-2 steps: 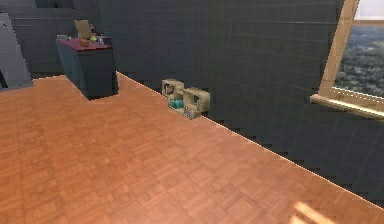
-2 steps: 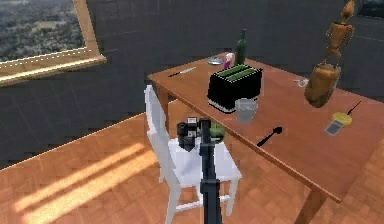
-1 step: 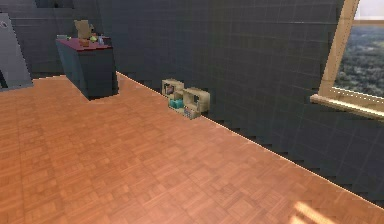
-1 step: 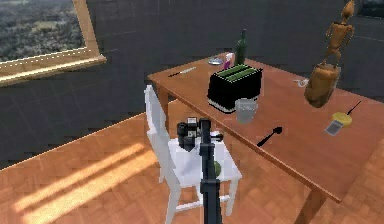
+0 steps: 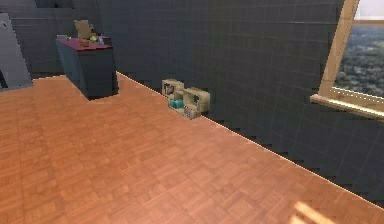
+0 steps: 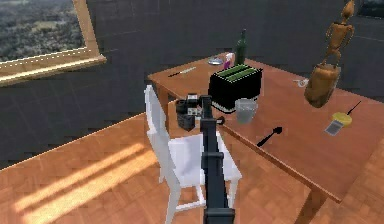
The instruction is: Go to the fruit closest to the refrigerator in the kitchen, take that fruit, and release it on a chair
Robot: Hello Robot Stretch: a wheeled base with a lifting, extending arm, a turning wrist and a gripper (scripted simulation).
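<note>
One white chair [image 6: 184, 157] at table [image 6: 300, 135].

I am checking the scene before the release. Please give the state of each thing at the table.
white chair, upright, at the table
bottle, upright on the table
cup, upright
wooden statue, upright
end effector, cannot tell whether it holds anything

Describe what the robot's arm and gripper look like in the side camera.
The arm is a dark square bar. At its far end sit two small white squares with black marks; beside them the gripper has a dark blocky body with two thin fingers.
</note>
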